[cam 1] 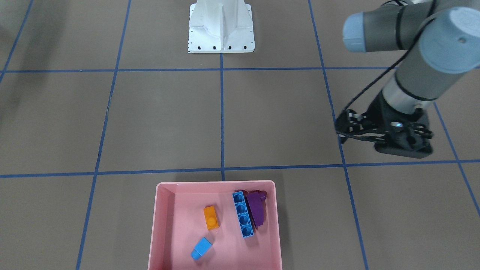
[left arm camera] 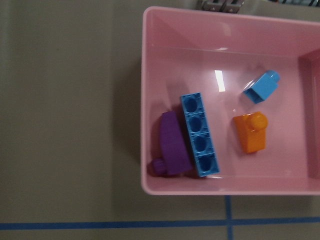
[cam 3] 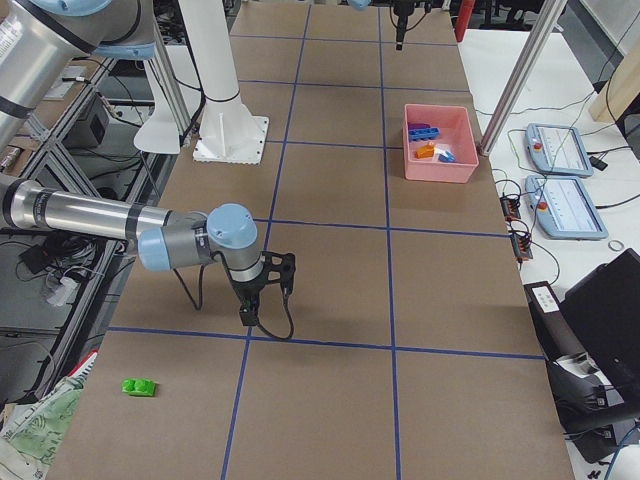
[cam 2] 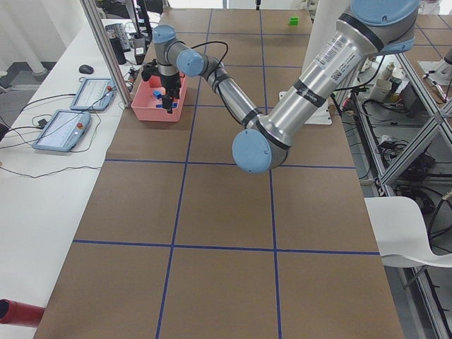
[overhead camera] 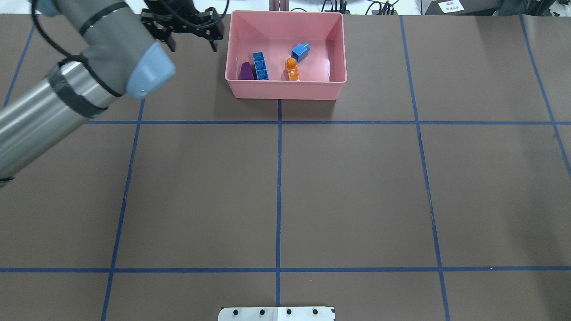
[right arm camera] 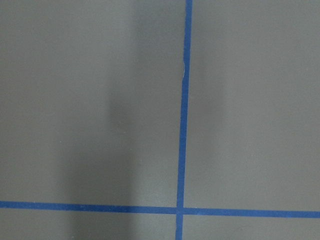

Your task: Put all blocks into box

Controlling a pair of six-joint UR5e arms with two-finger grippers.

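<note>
Our left gripper [overhead camera: 192,41] hangs wide open and empty, just outside the pink box [overhead camera: 285,91] on its left side. Inside we see four bricks: the orange brick [overhead camera: 292,71], the small light-blue brick [overhead camera: 300,51], and the long four-stud light-blue brick [overhead camera: 260,66], which touches the purple sloped brick [overhead camera: 246,71]. The green two-stud brick [cam 3: 139,386] lies on the table [cam 3: 330,270], well apart from the box and near our right gripper [cam 3: 248,315]; that gripper stands wide open.

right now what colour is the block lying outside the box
Green. The block lies well apart from the box, clearest in the exterior right view.
</note>
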